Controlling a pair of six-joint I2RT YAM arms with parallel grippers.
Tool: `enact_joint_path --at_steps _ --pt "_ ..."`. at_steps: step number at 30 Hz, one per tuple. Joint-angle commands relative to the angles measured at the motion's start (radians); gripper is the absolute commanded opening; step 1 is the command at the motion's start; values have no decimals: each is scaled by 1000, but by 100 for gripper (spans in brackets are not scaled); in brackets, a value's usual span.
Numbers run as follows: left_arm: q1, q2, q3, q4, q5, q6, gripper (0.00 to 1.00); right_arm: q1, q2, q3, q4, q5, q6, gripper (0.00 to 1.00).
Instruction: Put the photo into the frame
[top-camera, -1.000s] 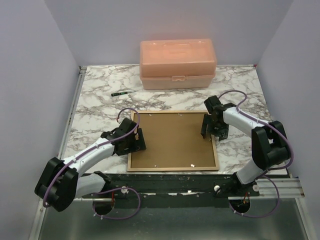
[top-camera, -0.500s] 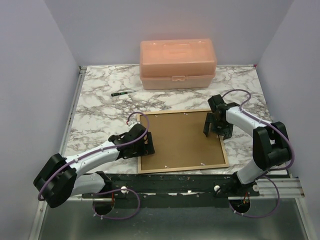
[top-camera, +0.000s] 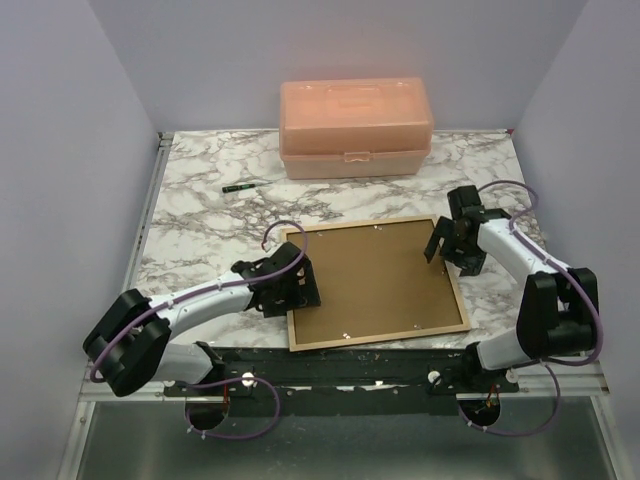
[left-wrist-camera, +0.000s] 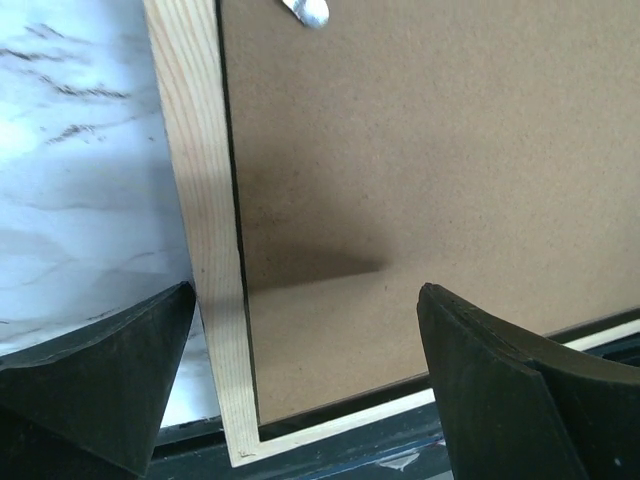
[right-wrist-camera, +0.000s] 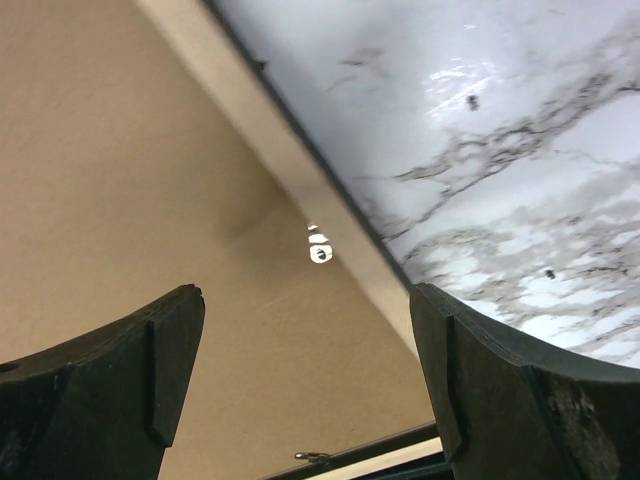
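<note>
One frame (top-camera: 380, 339), one pink box (top-camera: 355, 128)

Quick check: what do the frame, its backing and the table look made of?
Frame: pale bare-looking wood, straight grain lines showing. Backing: likely brown fibreboard, matte, evenly speckled, no grain. Table: glossy marble pattern with grey veins and glare; real stone or laminate, cannot tell.

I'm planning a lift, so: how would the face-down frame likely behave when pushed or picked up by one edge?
The frame probably slides readily, lying flat on the glossy marble table. Thin wood rails suggest stiff and light; being wide, it may tilt in a one-edge grip.
</note>
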Motion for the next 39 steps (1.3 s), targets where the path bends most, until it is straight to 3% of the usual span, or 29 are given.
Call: enact_joint_path --at_steps 1,6,11,22,29,35,39 --pt "67 64 18 -70 -12 28 98 -108 14 -28 50 -107 -36 91" --pt "179 80 31 -32 48 68 98 -233 56 -38 101 -265 -78 91" --pt "283 115 47 22 116 80 98 -246 102 -60 136 -369 -87 91" --pt "297 305 210 -35 16 86 90 -247 124 -106 170 -470 -81 92" --pt "297 416 261 -51 -40 93 71 -246 121 -107 172 -470 -83 91" --pt "297 456 292 -115 -113 107 60 -247 125 -107 173 -477 -86 92" --pt "297 467 308 -161 -154 119 40 -247 128 -108 177 -484 -88 91"
